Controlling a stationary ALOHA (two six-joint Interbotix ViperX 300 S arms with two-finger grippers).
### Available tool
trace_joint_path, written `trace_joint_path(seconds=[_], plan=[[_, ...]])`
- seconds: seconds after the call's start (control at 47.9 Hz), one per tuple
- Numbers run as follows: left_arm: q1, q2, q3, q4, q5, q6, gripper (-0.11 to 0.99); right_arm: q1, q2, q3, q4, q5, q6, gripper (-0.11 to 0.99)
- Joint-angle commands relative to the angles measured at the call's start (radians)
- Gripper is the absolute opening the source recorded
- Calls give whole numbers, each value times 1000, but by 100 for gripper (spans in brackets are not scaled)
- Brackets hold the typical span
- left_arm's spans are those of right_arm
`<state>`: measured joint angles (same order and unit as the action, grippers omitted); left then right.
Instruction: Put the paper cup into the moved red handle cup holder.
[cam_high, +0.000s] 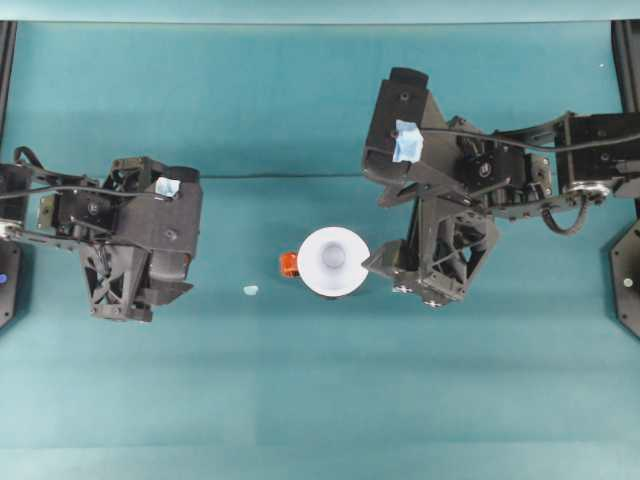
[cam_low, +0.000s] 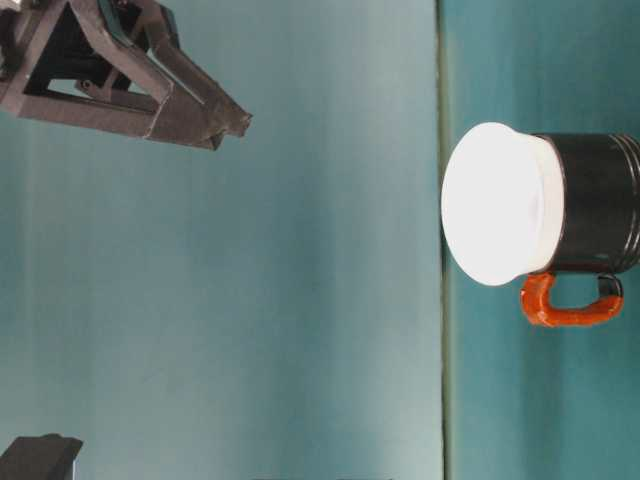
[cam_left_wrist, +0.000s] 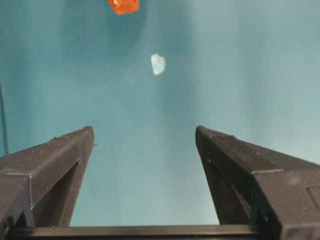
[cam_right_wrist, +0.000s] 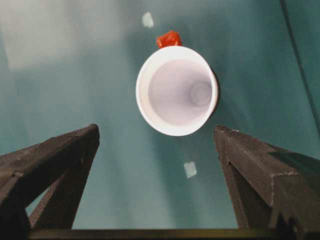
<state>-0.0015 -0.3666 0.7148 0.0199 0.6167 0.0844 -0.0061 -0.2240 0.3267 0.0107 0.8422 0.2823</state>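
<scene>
Paper cup (cam_high: 333, 261), light and crushable, seated in the red handle cup holder (cam_low: 598, 204); both end effectors, left (cam_left_wrist: 145, 145) and right (cam_right_wrist: 157, 145), wide and empty; grip its rim gently.

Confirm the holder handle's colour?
Red-orange handle on the glossy black holder; clearest in the table-level view.

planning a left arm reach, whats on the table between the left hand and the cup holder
One small pale scrap lies between the left hand and the red handle cup holder; otherwise bare teal table, in the overhead view.
</scene>
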Motion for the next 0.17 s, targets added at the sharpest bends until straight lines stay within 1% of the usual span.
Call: trace_joint_path(seconds=[0.0,0.021,0.146], plan=[[-3,-12,-9,2,-5,0,89,3,-64,-9,3,-3,-2,70],[-3,-12,-9,3,-5,0,89,3,-64,-11,2,-5,-2,70],[-3,-12,-9,2,-5,0,89,2,-64,-11,2,-5,-2,70]])
